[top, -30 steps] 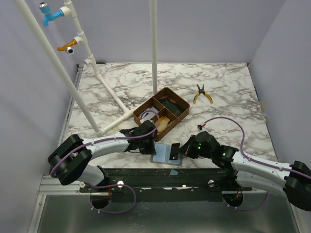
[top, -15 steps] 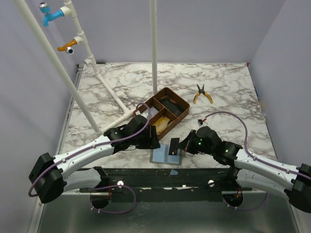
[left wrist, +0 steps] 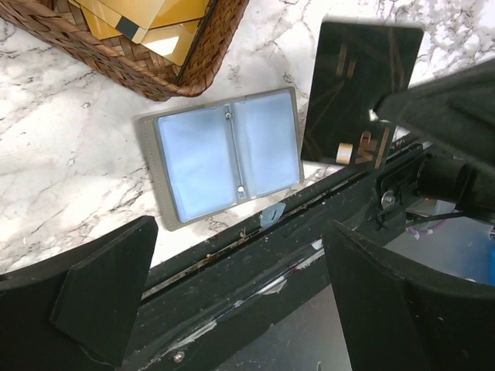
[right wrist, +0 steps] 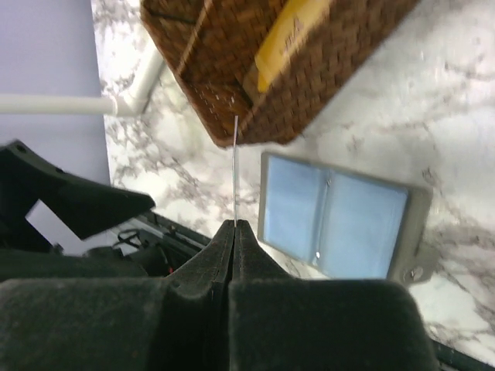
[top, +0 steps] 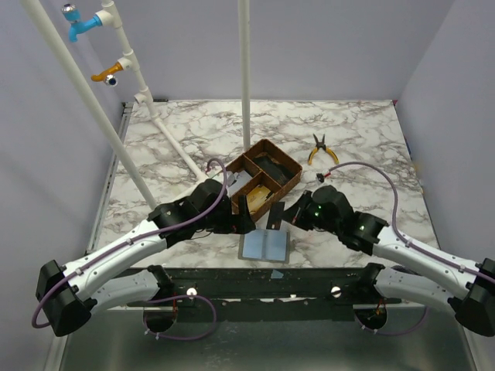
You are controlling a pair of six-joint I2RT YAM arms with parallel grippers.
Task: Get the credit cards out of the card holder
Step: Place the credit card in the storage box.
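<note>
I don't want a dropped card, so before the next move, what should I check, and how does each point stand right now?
1. Right gripper jaws shut on the card: ok.
2. Card out of the card holder and apart from it: ok.
3. Card holder lying open and flat on the table: ok.
4. Left gripper open and holding nothing: ok.
5. Further cards inside the holder's sleeves: cannot tell.
</note>
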